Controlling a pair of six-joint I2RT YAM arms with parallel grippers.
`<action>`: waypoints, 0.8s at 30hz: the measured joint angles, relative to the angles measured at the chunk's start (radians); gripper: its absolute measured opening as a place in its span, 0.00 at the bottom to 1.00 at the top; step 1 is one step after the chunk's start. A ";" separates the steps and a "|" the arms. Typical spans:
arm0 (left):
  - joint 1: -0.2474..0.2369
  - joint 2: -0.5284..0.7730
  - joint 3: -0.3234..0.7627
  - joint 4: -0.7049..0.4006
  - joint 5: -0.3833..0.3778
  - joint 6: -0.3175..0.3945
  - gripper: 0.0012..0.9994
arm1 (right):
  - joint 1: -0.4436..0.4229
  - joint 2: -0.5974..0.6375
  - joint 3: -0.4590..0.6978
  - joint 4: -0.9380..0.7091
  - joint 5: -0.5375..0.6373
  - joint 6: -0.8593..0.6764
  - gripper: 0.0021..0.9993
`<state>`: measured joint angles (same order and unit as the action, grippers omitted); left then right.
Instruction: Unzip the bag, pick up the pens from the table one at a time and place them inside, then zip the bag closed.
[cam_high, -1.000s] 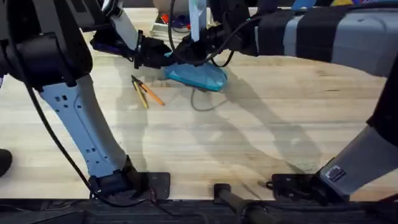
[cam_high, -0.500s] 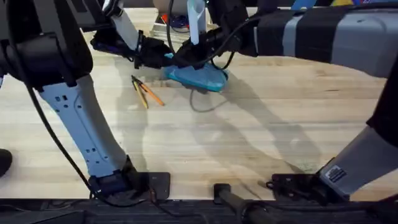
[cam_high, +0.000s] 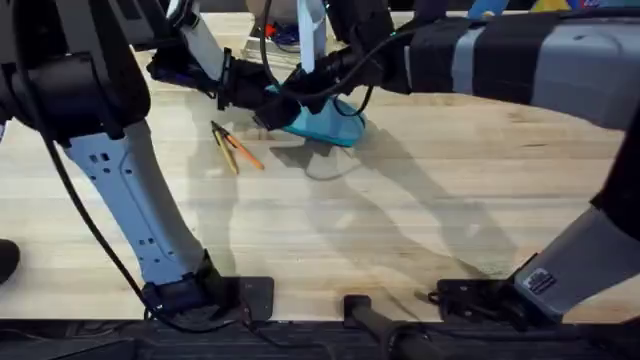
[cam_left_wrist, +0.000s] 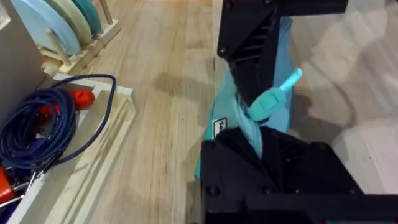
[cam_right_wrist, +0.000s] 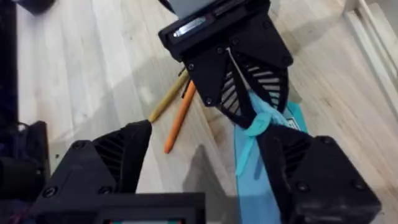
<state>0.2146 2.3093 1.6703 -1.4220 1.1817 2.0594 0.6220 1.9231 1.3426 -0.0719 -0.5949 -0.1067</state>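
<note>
A soft, oblong light-blue fabric pencil pouch (cam_high: 322, 122) lies on the far middle part of a large light wooden tabletop with visible plank grain (cam_high: 400, 210). Both arms meet over it. The pouch has a pale teal zipper pull (cam_left_wrist: 273, 99), a flat tab on a short strip. A small white label (cam_left_wrist: 219, 128) with dark print is sewn on the side of the pouch; the print is too small to read.

The left gripper (cam_high: 262, 100), black with ribbed fingers, sits at the left end of the pouch. In the left wrist view its two fingers stand close together with blue fabric pinched between them. The right gripper (cam_high: 318, 78), also black, comes from the right and meets the pouch from above. In the right wrist view its fingers stand apart, one on either side, and the teal pull tab lies just ahead of them; whether they touch the tab cannot be told.

Two thin pens (cam_high: 232, 148) lie on the table just left of the pouch, close together and crossing at the far end: one orange, one yellow, both with dark tips. They are apart from the pouch.

At the far edge of the table, a coil of dark blue cord (cam_left_wrist: 43, 127) rests in a shallow wooden tray (cam_left_wrist: 115, 134), beside a wooden rack holding round pale blue discs (cam_left_wrist: 59, 28).
</note>
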 joint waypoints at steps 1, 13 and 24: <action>0.000 0.000 0.000 -0.002 0.001 0.000 0.04 | 0.000 -0.006 0.000 -0.001 0.000 0.012 1.00; -0.001 0.000 0.000 -0.011 0.002 0.000 0.04 | -0.012 -0.223 0.010 -0.168 0.039 0.050 1.00; -0.001 0.000 0.000 -0.011 0.002 0.000 0.04 | -0.109 -0.374 0.010 -0.432 0.095 0.027 1.00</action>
<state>0.2134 2.3093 1.6707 -1.4326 1.1839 2.0594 0.5134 1.5490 1.3529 -0.5039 -0.5001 -0.0798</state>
